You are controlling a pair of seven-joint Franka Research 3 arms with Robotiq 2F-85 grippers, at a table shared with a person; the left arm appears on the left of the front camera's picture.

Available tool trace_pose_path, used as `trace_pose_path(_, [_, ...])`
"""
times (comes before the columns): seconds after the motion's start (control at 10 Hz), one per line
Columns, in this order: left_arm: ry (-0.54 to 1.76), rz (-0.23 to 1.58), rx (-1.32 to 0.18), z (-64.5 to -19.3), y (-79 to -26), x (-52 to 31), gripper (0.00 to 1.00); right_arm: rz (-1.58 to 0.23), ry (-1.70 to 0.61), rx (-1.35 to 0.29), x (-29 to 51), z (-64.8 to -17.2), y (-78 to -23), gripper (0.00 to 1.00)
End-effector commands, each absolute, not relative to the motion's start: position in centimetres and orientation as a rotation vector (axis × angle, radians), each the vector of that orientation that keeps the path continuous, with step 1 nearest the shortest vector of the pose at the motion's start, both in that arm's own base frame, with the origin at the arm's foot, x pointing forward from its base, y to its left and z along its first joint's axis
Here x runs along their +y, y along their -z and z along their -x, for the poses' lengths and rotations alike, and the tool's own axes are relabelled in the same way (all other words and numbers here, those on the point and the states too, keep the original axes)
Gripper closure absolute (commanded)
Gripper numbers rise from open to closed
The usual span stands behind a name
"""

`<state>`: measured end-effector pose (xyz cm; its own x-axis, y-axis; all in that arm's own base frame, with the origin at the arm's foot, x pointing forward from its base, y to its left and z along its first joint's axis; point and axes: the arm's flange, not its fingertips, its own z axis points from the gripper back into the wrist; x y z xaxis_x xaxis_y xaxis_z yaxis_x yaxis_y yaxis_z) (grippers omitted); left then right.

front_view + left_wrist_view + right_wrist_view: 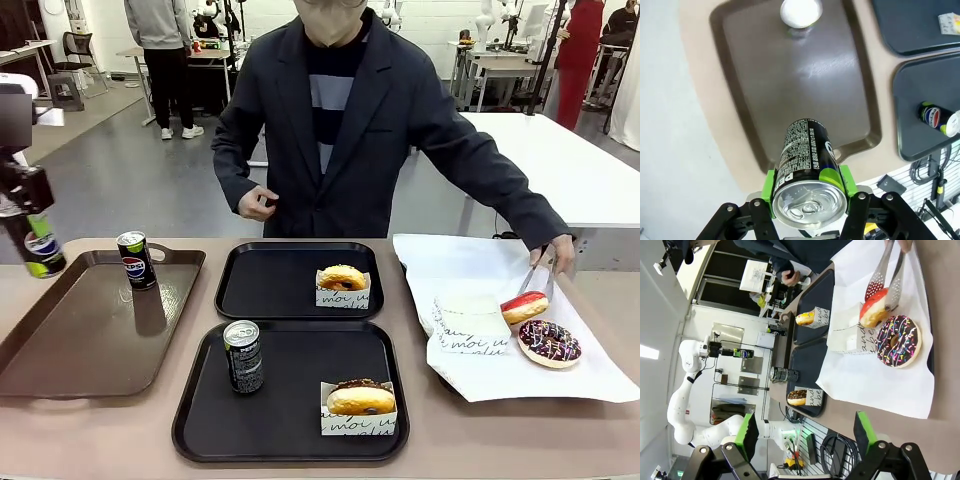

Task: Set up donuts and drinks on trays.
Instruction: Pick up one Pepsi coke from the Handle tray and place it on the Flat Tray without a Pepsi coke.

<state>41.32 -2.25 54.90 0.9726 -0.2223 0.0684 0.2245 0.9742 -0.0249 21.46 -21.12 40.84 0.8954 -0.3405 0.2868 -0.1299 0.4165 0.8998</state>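
Observation:
My left gripper (22,215) hangs over the table's left part, shut on a black Pepsi can (42,250); in the left wrist view its green pads (771,186) clamp the can (807,165) above the brown tray's corner. A second can (135,260) stands on the brown tray (80,340). A third can (243,356) and a sleeved donut (360,400) sit on the near black tray (300,440). The far black tray (270,290) holds another sleeved donut (342,280). My right gripper (805,435) is open, high up, on the near side of the paper.
At the right, the person's tongs (535,275) hold a red donut (524,306) over white paper (450,260), beside an empty sleeve (470,325) and a chocolate sprinkled donut (548,343). The person's other hand (258,204) stays behind the far tray.

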Motion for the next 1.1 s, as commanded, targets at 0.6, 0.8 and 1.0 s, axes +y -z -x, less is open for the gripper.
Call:
trace_pose_path(0.6, [0.507,0.117,-0.046,-46.3,-51.2,-18.2,0.41,-1.167,0.128,-0.497,-21.3,-21.8,-40.9,0.00])
trace_pose_path(0.8, [0.628,0.106,0.070,-40.2,-52.2,-9.1,0.41,-1.167,0.128,-0.497,-21.3,-21.8,-40.9,0.00])
trace_pose_path(1.0, [0.567,0.175,0.048,-37.3,-52.3,-4.0,0.41,-1.167,0.128,-0.497,-21.3,-21.8,-40.9,0.00])
